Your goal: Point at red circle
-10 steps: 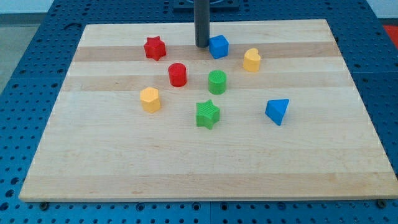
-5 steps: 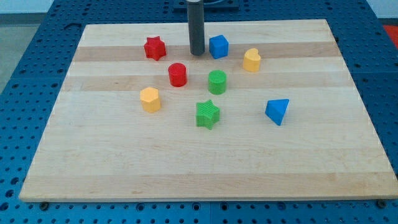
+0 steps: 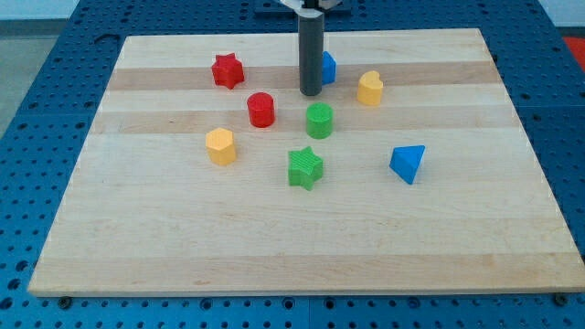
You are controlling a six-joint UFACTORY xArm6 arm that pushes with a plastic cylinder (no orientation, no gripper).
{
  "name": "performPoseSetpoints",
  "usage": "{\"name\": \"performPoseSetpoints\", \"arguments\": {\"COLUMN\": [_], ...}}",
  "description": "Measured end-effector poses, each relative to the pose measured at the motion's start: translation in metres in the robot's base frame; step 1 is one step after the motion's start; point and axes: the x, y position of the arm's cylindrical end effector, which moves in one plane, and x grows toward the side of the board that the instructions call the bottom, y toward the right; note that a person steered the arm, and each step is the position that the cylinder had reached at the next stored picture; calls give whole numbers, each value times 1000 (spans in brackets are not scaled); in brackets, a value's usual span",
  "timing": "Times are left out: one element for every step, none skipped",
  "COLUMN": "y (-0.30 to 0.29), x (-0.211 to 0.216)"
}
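The red circle [image 3: 260, 109] is a short red cylinder left of the board's middle, in the upper half. My tip [image 3: 310, 93] rests on the board up and to the right of it, about a block's width away, not touching. The rod partly hides the blue cube [image 3: 327, 67] behind it. The green circle [image 3: 319, 120] stands just below my tip.
A red star [image 3: 228, 70] lies up and left of the red circle. A yellow heart [image 3: 369, 88] is at the right, a yellow hexagon [image 3: 220, 145] at the lower left, a green star [image 3: 305, 168] below, and a blue triangle [image 3: 408, 163] at the right on the wooden board [image 3: 274, 247].
My tip has moved down the view and a little right, from beside the blue cube's left face to in front of it. No block has moved.
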Motion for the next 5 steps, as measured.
{"name": "performPoseSetpoints", "arguments": {"y": [-2,-13,-28,-37,-37], "x": [23,28,28,32,36]}}
